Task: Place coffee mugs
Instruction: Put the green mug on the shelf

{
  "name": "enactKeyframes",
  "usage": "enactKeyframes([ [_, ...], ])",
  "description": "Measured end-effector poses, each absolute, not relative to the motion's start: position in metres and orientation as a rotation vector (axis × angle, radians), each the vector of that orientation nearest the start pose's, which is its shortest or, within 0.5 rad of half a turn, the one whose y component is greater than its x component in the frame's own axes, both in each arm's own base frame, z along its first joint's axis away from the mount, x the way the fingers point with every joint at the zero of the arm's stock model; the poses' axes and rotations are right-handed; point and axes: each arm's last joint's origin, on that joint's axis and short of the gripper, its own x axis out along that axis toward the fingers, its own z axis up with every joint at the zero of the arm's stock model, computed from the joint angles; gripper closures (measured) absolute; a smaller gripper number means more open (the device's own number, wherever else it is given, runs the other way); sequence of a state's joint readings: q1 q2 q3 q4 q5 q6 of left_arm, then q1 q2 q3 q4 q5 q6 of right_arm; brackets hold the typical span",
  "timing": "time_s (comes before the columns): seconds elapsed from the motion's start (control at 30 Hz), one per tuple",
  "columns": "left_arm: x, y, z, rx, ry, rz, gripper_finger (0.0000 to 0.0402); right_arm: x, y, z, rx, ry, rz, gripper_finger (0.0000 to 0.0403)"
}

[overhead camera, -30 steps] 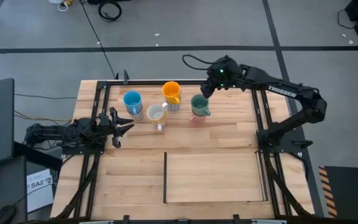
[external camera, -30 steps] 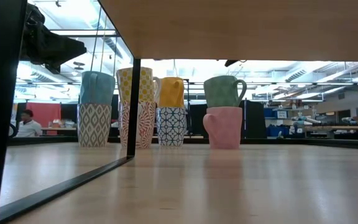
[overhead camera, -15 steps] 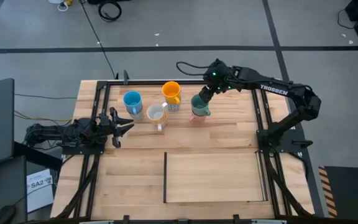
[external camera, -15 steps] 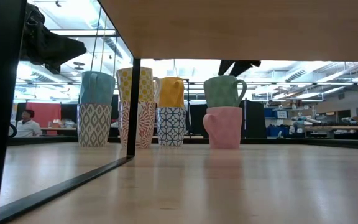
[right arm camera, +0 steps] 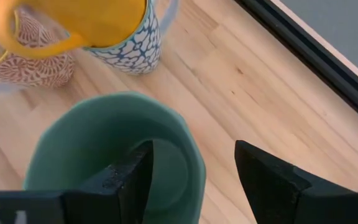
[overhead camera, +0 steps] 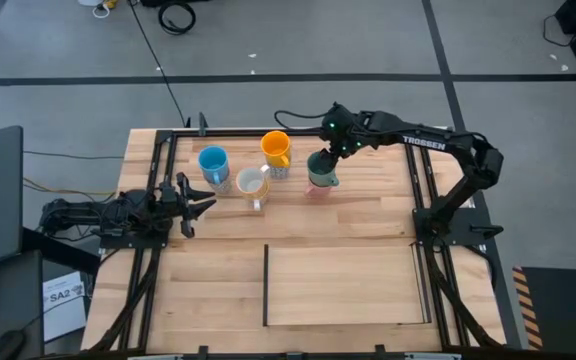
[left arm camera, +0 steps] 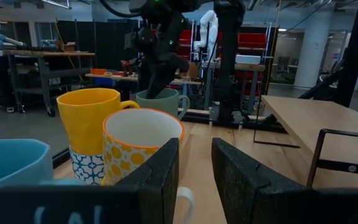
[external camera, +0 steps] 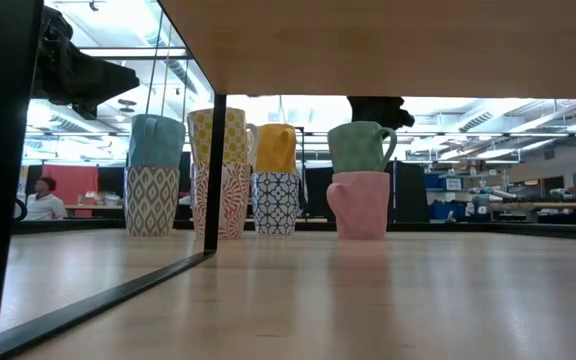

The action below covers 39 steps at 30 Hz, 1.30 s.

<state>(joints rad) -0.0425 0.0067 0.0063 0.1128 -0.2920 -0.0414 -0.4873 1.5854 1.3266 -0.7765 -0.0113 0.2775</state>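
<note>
Four mug stacks at worktop (overhead camera: 348,270) rear; right gripper (right arm camera: 191,171) half-open, straddling green mug (overhead camera: 320,170) rim atop pink mug (external camera: 360,205), holding nothing; we risk toppling stack if finger nudges rim; left gripper (overhead camera: 190,200) half-open, idle, empty.

Glazed mugs on a pale wood counter

The counter (overhead camera: 348,270) is light wood with matt, visible grain. The green mug (right arm camera: 114,155) looks smooth and glazed, the yellow mug (left arm camera: 92,121) too. The right hand (right arm camera: 194,177) has dark, matt, slightly rough fingers (right arm camera: 269,180).
</note>
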Motion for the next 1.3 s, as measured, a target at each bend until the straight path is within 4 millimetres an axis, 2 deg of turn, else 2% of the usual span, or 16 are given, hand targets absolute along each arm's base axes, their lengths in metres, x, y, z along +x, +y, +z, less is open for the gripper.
enactKeyframes([
  [0.87,0.0962,0.0042,0.1752,-0.059,-0.109,0.247,0.0299,0.2862,-0.1508,0.2789,0.526,0.968,-0.566,0.0365],
  [1.3,0.0963,0.0042,0.1751,-0.059,-0.108,0.247,0.0299,0.2862,-0.1507,0.2791,0.557,0.959,-0.578,0.0374],
])
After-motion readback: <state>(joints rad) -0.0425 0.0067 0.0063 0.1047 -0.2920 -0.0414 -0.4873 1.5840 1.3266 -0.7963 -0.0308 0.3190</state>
